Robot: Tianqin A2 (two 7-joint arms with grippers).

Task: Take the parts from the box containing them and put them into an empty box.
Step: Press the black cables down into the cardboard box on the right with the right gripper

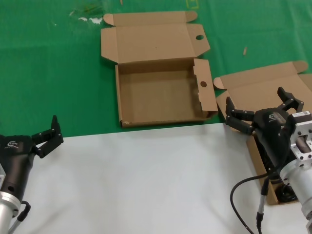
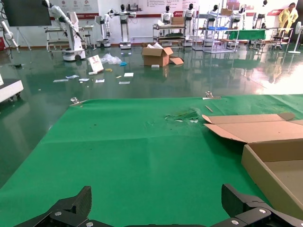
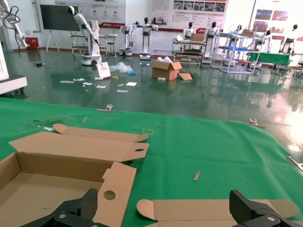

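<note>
Both grippers stand spread and empty: the right gripper [image 1: 263, 108] over the askew carton [image 1: 243, 90], the left gripper [image 1: 48, 134] idle. Descending blind, it could snag the carton wall, since the arm hides the cords [image 1: 285, 192].

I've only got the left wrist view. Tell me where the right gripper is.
Observer: The right gripper hovers, fingers open, over the askew box at the robot's right.
Operator: Report what's in that box.
Observer: Black cords show in it beneath the right arm, mostly hidden.
Operator: Now check the holed box all the way in.
Observer: The holed box holds nothing; its floor is bare.
</note>
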